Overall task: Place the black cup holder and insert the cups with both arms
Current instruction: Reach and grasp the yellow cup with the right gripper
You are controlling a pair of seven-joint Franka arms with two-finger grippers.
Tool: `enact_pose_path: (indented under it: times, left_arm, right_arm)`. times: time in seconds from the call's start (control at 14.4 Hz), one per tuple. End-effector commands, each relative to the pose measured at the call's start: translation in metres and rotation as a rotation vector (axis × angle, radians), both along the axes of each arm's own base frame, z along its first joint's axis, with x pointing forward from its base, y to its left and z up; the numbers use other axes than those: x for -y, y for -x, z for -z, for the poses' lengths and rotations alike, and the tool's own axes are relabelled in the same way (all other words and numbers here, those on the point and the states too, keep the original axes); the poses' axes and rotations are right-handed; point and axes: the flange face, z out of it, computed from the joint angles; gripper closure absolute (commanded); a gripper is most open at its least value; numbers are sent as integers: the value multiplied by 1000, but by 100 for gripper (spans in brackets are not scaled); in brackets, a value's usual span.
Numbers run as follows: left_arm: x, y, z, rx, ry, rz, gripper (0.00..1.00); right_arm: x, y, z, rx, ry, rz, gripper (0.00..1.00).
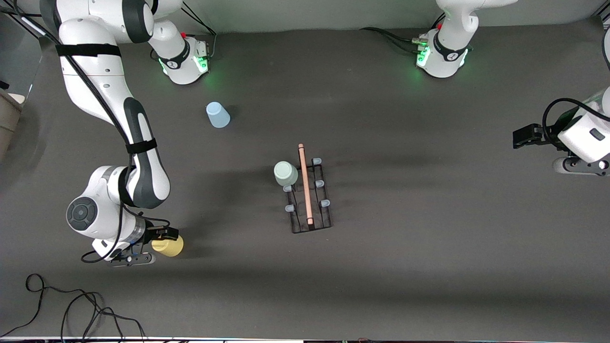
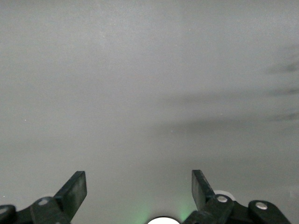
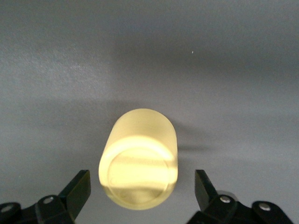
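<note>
Near the middle of the dark grey table stands the thin black wire cup holder with its light wooden rod handle and pale blue-capped pegs, and the placing part of the job is not yet finished. One small pale sage green plastic cup already sits upside down on a peg at the end of the rack farther from the front camera, which I take to be the first cup done. Two remain: the light blue tapered cup lies untouched on the table toward the right arm's end, and the small yellow plastic cup stands upside down much nearer the front camera at that same end. The right gripper is down around the yellow cup, fingers apart with one on each side and neither yet pressing it, so a grasp seems the step in hand. The left gripper waits over bare table at its own end, fingers spread wide and holding nothing
</note>
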Motion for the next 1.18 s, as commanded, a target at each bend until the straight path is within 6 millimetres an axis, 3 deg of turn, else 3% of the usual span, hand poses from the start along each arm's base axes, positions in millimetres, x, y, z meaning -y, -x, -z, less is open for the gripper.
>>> enact_pose_path:
  times: [0.0, 0.07, 0.14, 0.35, 0.49, 0.7, 0.9, 1.11]
  left_arm:
    - [2, 8, -7, 10, 11, 14, 0]
    - [2, 8, -6, 9, 11, 14, 0]
    - [0, 8, -6, 9, 11, 11, 0]
    - [0, 8, -7, 9, 11, 11, 0]
    - [-1, 8, -6, 7, 11, 10, 0]
    - [0, 8, -7, 9, 11, 11, 0]
    - [-3, 8, -6, 6, 11, 8, 0]
    - [-2, 9, -6, 1, 11, 8, 0]
  right_arm:
    - [0, 3, 1, 8, -18, -17, 41]
    - [0, 2, -2, 13, -18, -28, 57]
    - [0, -1, -7, 24, -18, -57, 65]
    - [-7, -13, -41, 71, -18, -78, 65]
    - [-19, -12, -87, 47, -46, -87, 65]
    - [-58, 6, -154, -23, -45, -74, 65]
    - [-139, 35, -195, -42, -45, 42, 65]
    - [-239, 59, -215, -13, -52, 180, 65]
